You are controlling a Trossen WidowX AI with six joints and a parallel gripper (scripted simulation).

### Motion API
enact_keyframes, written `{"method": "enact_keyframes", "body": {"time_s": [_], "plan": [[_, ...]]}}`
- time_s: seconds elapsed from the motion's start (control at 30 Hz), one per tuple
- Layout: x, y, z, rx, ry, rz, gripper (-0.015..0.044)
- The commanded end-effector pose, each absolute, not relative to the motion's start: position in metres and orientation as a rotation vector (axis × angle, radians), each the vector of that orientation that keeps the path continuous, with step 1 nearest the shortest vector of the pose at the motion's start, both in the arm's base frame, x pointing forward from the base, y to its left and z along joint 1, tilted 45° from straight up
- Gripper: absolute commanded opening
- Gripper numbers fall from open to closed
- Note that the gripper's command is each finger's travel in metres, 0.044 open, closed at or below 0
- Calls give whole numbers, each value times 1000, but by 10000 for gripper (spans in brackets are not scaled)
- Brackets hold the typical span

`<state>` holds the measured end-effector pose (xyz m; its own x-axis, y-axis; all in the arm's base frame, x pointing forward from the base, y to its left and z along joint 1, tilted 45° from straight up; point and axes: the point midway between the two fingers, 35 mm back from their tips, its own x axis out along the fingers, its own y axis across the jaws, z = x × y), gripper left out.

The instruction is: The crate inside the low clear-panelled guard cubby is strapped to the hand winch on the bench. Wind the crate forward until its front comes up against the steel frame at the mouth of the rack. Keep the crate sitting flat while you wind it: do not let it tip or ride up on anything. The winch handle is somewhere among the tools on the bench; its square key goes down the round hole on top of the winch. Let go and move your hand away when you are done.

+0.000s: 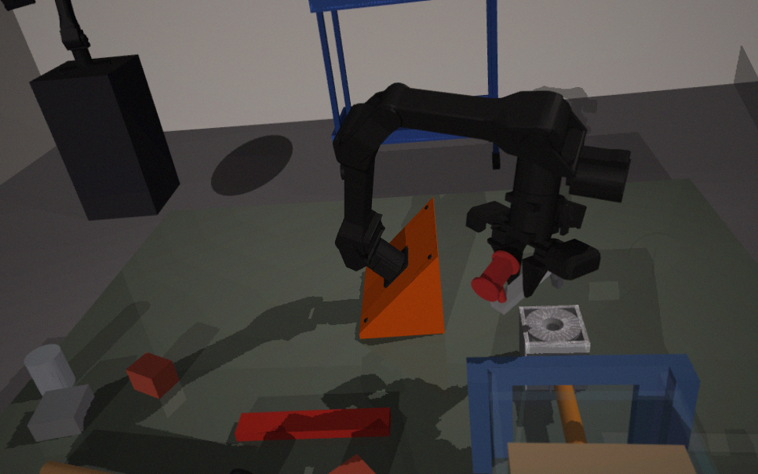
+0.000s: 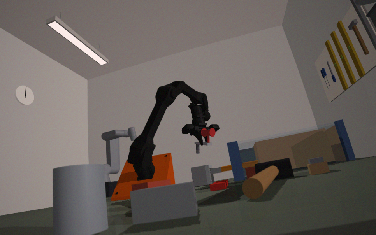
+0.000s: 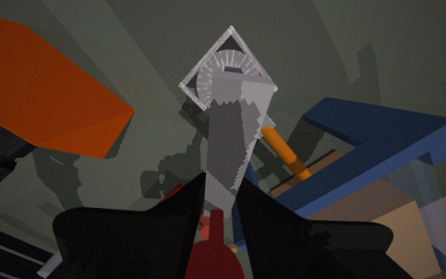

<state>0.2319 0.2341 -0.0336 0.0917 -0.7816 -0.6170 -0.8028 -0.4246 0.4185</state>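
The black gripper (image 1: 524, 271) (image 2: 202, 136) (image 3: 221, 178) pinches the winch handle (image 1: 496, 276) (image 2: 208, 132) (image 3: 226, 139) up in the air. The winch (image 1: 554, 347) (image 2: 201, 175) (image 3: 192, 96) sits below, by the blue frame (image 1: 582, 366) (image 2: 236, 162) (image 3: 372, 143). I think it's key time: line the key up with the round hole, then push down.

The arm (image 1: 453, 111) (image 2: 163, 107) arches up and over — wrist (image 1: 532, 182) (image 2: 198, 115) bent down, gripper (image 1: 520, 276) (image 2: 204, 140) (image 3: 221, 178) aimed downward, fingers closed on something.
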Motion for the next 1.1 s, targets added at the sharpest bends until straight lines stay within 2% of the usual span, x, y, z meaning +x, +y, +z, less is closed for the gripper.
{"method": "enact_keyframes", "body": {"time_s": [0.0, 1.07], "plan": [[232, 231, -37, -2313, 1674, 1258, 0], [227, 212, -64, -2550, 1715, 980, 0]]}}
